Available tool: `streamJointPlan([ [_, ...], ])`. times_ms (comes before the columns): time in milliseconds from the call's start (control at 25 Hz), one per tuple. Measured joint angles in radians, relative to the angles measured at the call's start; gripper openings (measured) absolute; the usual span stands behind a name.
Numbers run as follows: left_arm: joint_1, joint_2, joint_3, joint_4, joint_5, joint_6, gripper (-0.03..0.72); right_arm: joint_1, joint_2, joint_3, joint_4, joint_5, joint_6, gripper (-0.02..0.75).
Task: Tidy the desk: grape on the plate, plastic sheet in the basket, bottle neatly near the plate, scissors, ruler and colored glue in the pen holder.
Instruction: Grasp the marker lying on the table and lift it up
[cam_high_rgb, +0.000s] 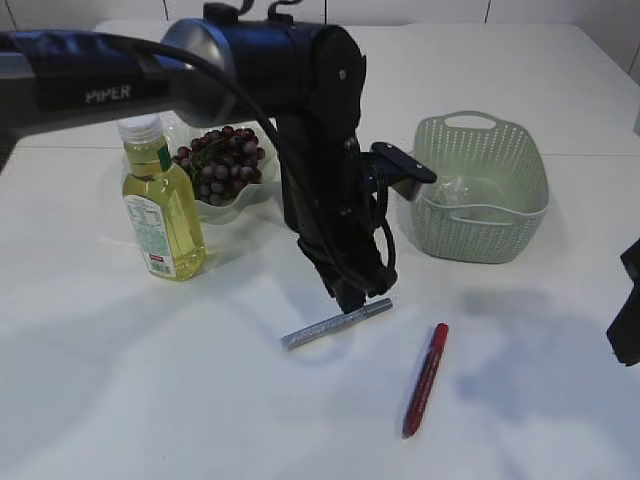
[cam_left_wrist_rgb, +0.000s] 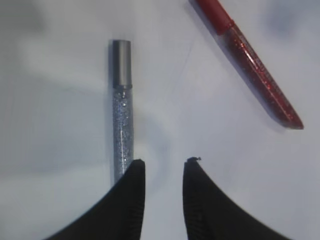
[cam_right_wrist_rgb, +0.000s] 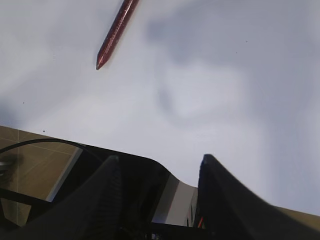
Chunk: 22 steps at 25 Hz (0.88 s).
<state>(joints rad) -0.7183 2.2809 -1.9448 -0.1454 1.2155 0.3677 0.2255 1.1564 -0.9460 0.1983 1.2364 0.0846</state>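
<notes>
White table (cam_high_rgb: 150, 400) – both jaws parted, empty, left above silver glue (cam_left_wrist_rgb: 121, 115).

Exterior camera looks down at a slant across the white desk (cam_high_rgb: 150, 400) toward its far edge. Left wrist camera stares straight down, very close, onto the silver glitter glue (cam_left_wrist_rgb: 121, 110). Right wrist camera sits high over the near edge; both catch the red glitter glue (cam_right_wrist_rgb: 116, 31).

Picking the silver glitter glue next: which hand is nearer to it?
Left. The left hand is above the silver glitter glue, part open. The right hand is parked at the table's right edge, beyond the red glitter glue.
</notes>
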Motion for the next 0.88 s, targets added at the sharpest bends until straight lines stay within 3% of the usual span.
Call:
streamJointPlan([
  [880, 0.000, 0.110, -0.009, 0.043, -0.033, 0.032, 0.195, 0.000, 0.000, 0.000, 0.000, 0.000, 0.000, 0.397],
])
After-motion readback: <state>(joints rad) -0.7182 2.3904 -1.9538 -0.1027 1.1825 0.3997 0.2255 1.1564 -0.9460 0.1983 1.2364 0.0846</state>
